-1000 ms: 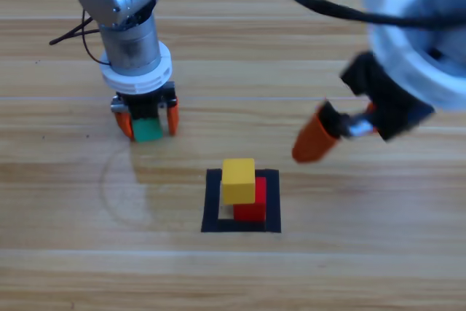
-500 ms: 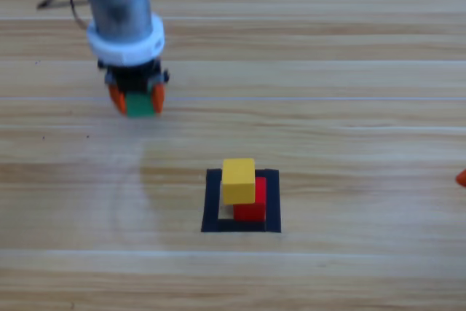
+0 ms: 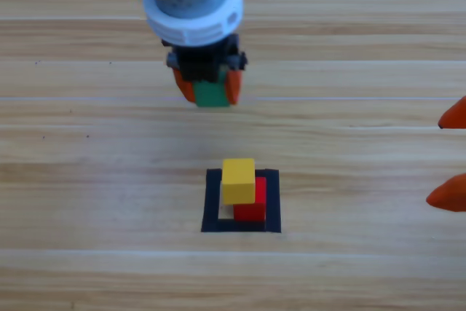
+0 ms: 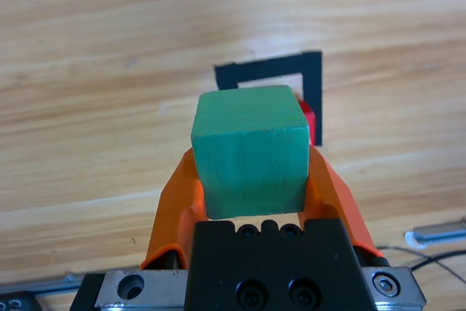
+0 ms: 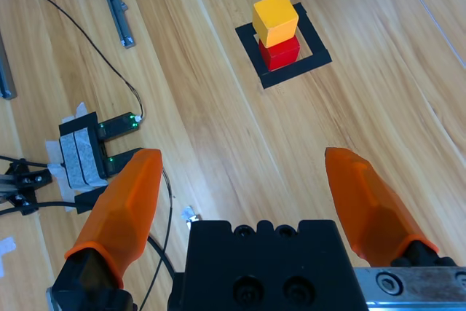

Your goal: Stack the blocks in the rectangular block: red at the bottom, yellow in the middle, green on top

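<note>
The green cube (image 3: 212,94) sits clamped between the 2 orange jaws of the left gripper (image 3: 210,89), carried above the table on the far side of the black tape square (image 3: 212,202). The left wrist view shows it held squarely by 2 opposite faces, its top and front faces free, which should let it go down flat on the stack.

Inside the square the yellow cube (image 3: 239,180) rests on the red cube (image 3: 253,205). The yellow one looks shifted toward the picture's left of the red one, though from above I cannot tell how much of that is perspective; if the offset is real, the landing face for the green cube is slightly off the red base and a heavy touch could tip the pile. So 2 of 3 levels are done and the last is in hand.

The right gripper (image 3: 451,156) waits at the picture's right edge, jaws spread wide and empty, clear of the stack.
</note>
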